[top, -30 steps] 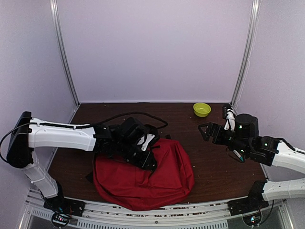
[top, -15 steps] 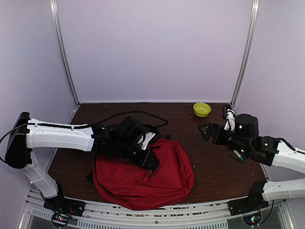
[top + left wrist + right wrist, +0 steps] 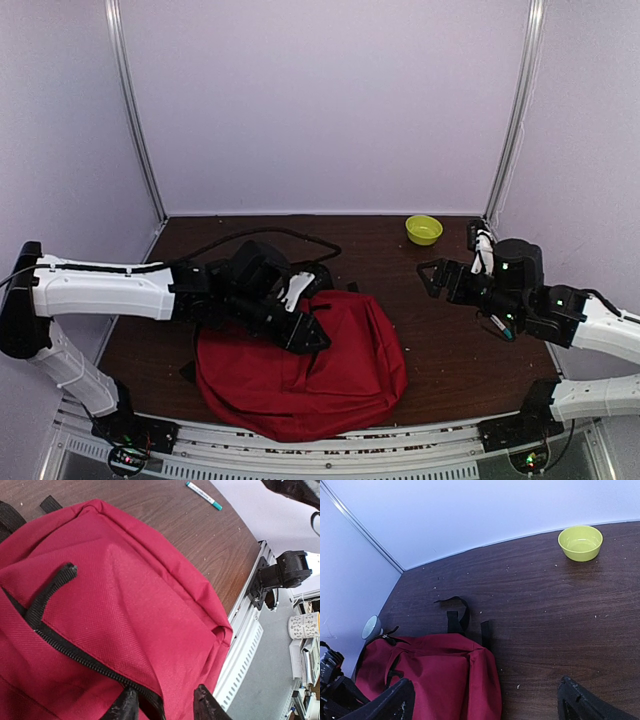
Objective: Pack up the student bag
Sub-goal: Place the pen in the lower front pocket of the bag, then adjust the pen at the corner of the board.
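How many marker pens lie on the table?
1: a white marker pen with teal cap lies on the brown wooden table beyond the red fabric backpack. Others may be hidden.

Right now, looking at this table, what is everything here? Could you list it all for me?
backpack: one, red with black zips and straps, lying at the near middle of the table.
bowl: one, yellow-green, far right corner.
marker pen: one, white with a teal tip, on the wood to the right of the backpack.
cup: one, pale, by the left wall just past the backpack.
table: one, dark brown wood.
left claw: one, black, fingers apart over the backpack's zip.
right claw: one, black, wide open, above the right side of the table and holding nothing.
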{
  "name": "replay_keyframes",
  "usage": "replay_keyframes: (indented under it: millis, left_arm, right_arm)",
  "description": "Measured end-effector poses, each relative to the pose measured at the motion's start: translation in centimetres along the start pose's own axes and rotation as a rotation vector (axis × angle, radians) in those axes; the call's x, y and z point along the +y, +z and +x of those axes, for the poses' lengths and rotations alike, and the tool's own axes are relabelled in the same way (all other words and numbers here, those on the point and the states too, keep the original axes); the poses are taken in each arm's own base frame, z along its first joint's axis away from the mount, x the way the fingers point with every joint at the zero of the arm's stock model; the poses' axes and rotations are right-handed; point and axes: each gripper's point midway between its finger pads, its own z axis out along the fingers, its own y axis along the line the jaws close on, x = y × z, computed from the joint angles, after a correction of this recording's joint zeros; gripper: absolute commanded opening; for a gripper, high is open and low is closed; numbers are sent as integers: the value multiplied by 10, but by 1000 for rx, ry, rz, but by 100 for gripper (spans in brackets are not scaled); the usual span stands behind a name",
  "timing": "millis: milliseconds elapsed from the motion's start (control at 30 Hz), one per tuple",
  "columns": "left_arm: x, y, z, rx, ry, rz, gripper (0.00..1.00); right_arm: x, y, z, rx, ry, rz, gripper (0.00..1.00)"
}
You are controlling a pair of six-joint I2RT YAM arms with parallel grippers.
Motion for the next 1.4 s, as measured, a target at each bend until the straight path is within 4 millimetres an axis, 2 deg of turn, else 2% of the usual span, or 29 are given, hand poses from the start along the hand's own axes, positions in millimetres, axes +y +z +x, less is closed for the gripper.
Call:
replay_keyframes:
  millis: [100, 367, 533, 700, 900, 1133, 1233, 1400]
  left_arm:
    - [0, -6, -1, -19, 9, -1, 42]
    - [11, -25, 0, -78, 39, -60, 54]
    - [14, -40, -4, -129, 60, -91, 63]
    - [19, -51, -7, -170, 74, -124, 75]
    - [30, -55, -1, -173, 74, -169, 81]
    - [37, -56, 1, -177, 72, -202, 82]
    - [37, -56, 1, -180, 72, -206, 81]
    - [39, -57, 4, -178, 70, -208, 80]
  right_arm:
    - [-3, -1, 0, 5, -12, 16, 100]
    - [-14, -6, -15, -22, -61, 94, 100]
    - [-31, -10, -26, -38, -84, 180, 100]
    - [-58, -13, -34, -45, -90, 283, 100]
    - [-105, -15, -41, -27, -65, 456, 100]
    - [-168, -12, -52, 32, 7, 670, 100]
    - [-204, -10, -56, 60, 95, 766, 99]
    - [-260, 0, -47, 115, 313, 879, 94]
